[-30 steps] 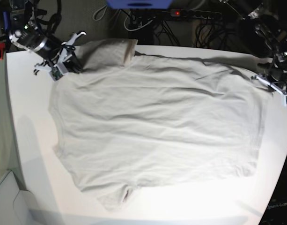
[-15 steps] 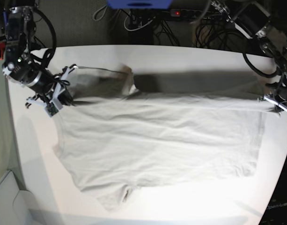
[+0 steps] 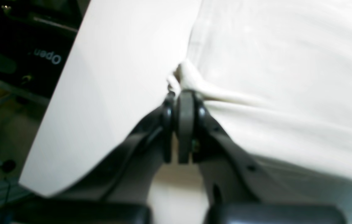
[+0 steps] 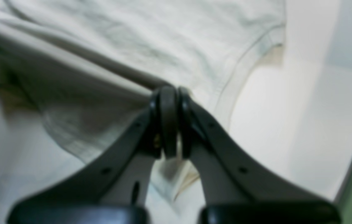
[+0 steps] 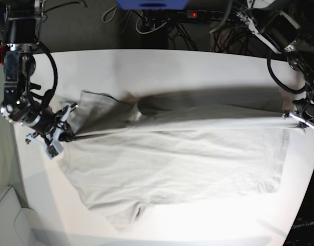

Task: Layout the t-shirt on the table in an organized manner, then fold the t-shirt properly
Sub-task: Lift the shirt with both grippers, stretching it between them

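- Shirt (image 5: 172, 159) lay on the table (image 5: 197, 66), its far edge lifted and stretched taut between the two grippers.
- Left gripper (image 3: 180, 96) was pinched tight on a bunch of shirt edge — bare table just beside it.
- Right gripper (image 4: 168, 93) was clamped on a fold of cloth — the sleeve draped beside it.

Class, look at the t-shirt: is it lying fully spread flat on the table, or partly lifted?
Partly lifted. Both tools are shut on the t-shirt, raising its far edge taut above its shadow on the table; the near part lies flat.
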